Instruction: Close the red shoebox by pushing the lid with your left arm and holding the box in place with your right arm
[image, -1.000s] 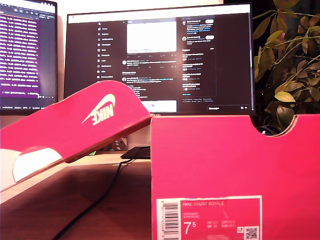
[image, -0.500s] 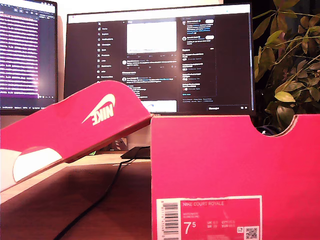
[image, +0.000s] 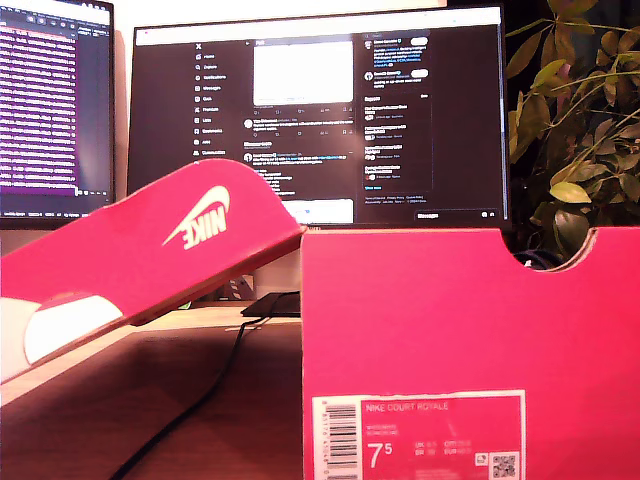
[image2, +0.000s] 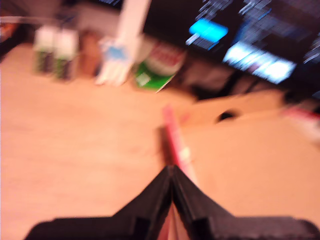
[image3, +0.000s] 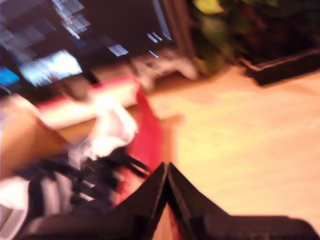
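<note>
Both hands pinched together — my first gripper (image2: 171, 172) at the lid's red edge, my second gripper (image3: 166, 170) beside the box wall. Nearest in the exterior view, red shoebox (image: 470, 340) on the bench (image: 230, 400); lid (image: 150, 255) tilted open on that view's left — monitor (image: 320, 120) behind.

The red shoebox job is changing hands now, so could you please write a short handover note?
My first gripper: shut, above the lid's red edge.
My second gripper: shut, over the box's red wall.
Red shoebox: standing at the exterior view's right, size label facing the camera.
Lid: still open, angled down toward the exterior view's left.
Done: nothing visible.
Left: hold the box, push the lid shut.
</note>
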